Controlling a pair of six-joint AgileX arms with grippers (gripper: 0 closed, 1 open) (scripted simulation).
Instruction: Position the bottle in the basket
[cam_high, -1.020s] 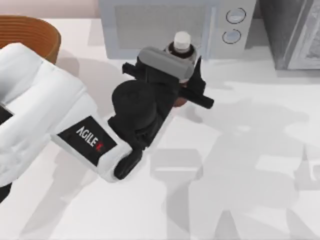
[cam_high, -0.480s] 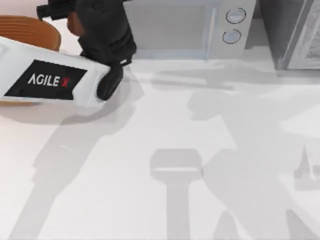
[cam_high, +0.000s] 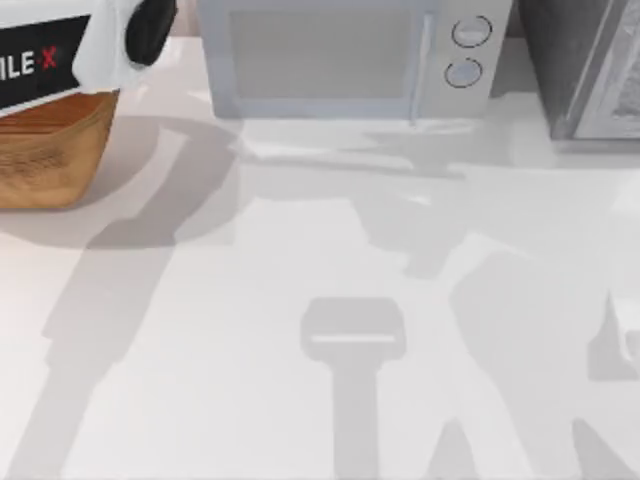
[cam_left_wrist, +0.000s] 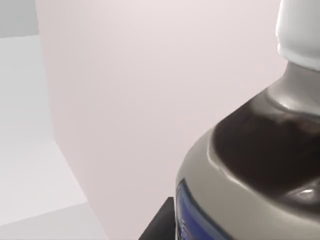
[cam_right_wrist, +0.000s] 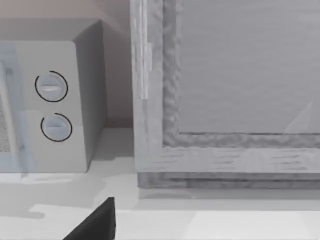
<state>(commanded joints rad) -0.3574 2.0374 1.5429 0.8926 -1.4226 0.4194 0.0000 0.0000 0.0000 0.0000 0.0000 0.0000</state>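
Up at the table's (cam_high: 330, 300) far left corner, left of the microwave (cam_high: 340, 55), the left arm (cam_high: 60, 55) reaches over the basket (cam_high: 50, 150). Its wrist view shows the bottle (cam_left_wrist: 260, 150) close up, beside a dark finger (cam_left_wrist: 160, 222); whether the fingers clamp it cannot be told.

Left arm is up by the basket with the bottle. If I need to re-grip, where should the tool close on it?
On the wide, straight body of the bottle, below the shoulder, coming in from the side. The neck narrows and the white cap is small and smooth, so both likely give less hold. The left tool sits at that body, above the basket.
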